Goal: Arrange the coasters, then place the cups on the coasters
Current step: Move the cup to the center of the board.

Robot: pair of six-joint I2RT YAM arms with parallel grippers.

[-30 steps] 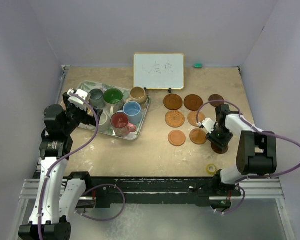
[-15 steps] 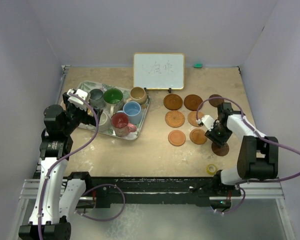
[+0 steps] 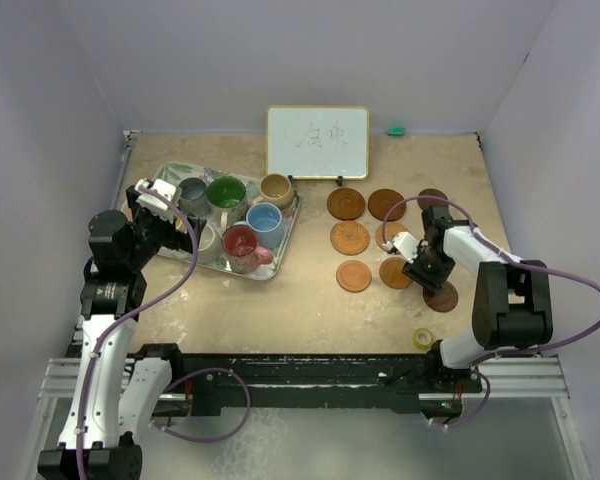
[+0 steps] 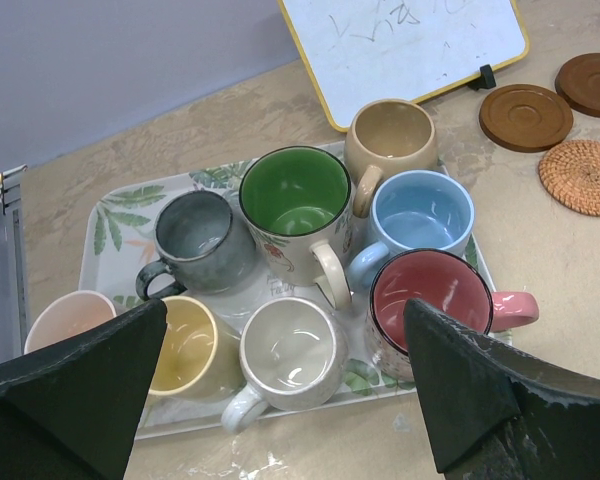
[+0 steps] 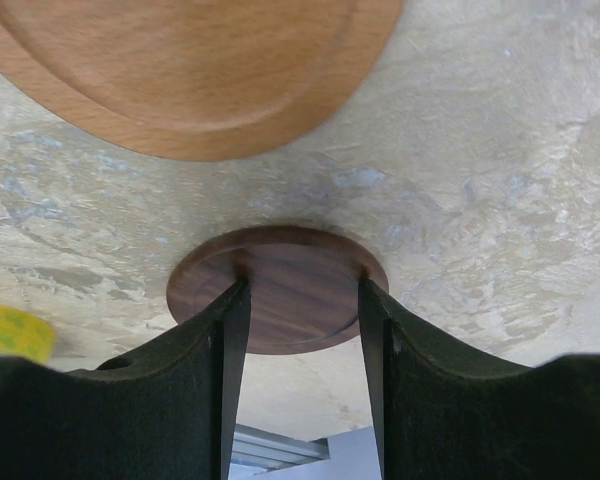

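R tool (image 3: 423, 270) part-open at smooth dark-wood coaster (image 5: 302, 285), L tool (image 4: 285, 310) wide open above glazed mugs (image 4: 295, 190)

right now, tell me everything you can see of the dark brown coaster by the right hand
The dark brown coaster is a thin round disc of smooth, dark-grained wood, lying flat on the beige table, nearest the arms of its group. A lighter orange wooden coaster lies close by, apart. Parted fingers of the right hand overlap one edge in the wrist view; contact is unclear.
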